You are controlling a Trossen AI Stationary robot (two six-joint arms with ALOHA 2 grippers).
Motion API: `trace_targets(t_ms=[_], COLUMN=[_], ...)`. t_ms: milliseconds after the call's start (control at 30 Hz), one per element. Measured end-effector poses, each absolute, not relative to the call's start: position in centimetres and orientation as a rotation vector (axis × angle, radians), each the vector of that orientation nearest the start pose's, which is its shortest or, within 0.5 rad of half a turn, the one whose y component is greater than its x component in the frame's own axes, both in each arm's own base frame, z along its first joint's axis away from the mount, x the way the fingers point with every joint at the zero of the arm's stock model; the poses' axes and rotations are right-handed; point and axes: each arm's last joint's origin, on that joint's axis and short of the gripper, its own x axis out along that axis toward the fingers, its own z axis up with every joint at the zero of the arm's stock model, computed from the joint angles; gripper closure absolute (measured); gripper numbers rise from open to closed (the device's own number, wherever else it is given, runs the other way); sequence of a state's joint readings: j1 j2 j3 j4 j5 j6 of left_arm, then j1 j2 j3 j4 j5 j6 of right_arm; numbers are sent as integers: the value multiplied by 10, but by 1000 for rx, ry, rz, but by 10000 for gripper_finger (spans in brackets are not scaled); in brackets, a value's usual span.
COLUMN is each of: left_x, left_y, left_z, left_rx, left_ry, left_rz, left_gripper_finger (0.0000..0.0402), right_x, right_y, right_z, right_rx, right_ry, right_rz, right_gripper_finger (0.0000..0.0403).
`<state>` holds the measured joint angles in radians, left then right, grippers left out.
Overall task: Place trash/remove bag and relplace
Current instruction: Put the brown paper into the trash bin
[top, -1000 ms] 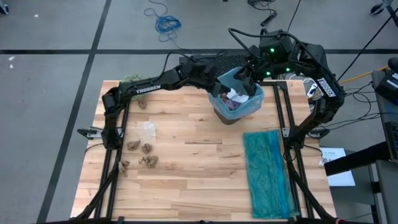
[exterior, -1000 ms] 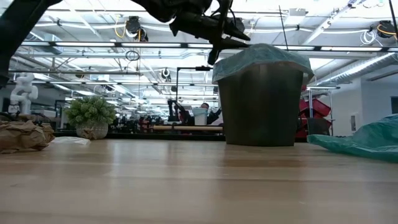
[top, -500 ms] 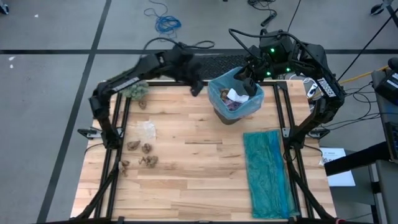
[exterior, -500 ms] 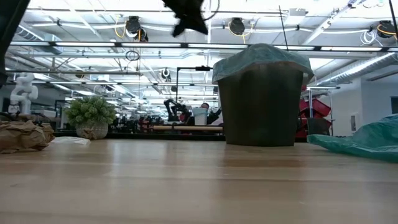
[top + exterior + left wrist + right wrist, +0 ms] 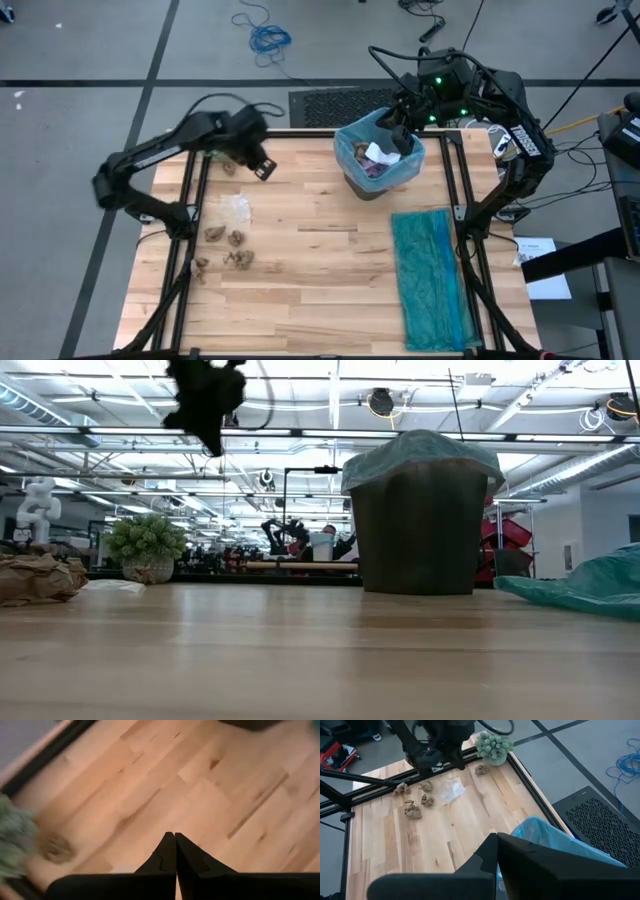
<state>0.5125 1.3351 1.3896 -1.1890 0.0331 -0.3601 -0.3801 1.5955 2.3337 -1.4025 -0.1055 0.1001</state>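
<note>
A dark bin (image 5: 380, 178), lined with the light blue bag (image 5: 350, 140), stands at the table's far middle. White and purple trash (image 5: 375, 158) lies inside it. My right gripper (image 5: 396, 136) hangs shut over the bin's mouth, and I see it touch nothing. My left gripper (image 5: 265, 169) is shut and empty, pointing steeply down above the far left of the table. Brown wads (image 5: 228, 238) and a white scrap (image 5: 238, 207) lie on the wood at the left. One more wad (image 5: 229, 167) lies near the green plant (image 5: 493, 741).
A darker teal bag (image 5: 432, 278) lies flat along the table's right side. The plant (image 5: 147, 545) stands at the far left corner. Bare wood (image 5: 320, 270) lies between the wads and the teal bag. Black frame rails (image 5: 190, 200) run along both sides.
My left gripper has drawn back from over the bin toward the table's left edge, staying high, and has tipped from nearly level to steeply downward. The bin, the bag and the trash have kept their places.
</note>
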Motion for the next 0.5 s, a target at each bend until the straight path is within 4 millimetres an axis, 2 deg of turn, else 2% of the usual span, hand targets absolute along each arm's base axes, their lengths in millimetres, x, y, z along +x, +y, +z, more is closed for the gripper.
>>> trace_targets(t_ms=[167, 333, 500], left_x=[180, 166, 157], left_y=[112, 115, 125], left_z=[303, 267, 235], left_rx=[-814, -881, -903], left_ry=[914, 1006, 1092], left_rz=[731, 898, 1104], left_gripper_finger=[401, 401, 401], right_x=[227, 228, 229], right_y=[-88, -88, -87], right_z=[517, 519, 520], right_rx=[254, 243, 249], right_ry=[633, 614, 604], right_rz=[-296, -284, -263], right_gripper_finger=[403, 403, 403])
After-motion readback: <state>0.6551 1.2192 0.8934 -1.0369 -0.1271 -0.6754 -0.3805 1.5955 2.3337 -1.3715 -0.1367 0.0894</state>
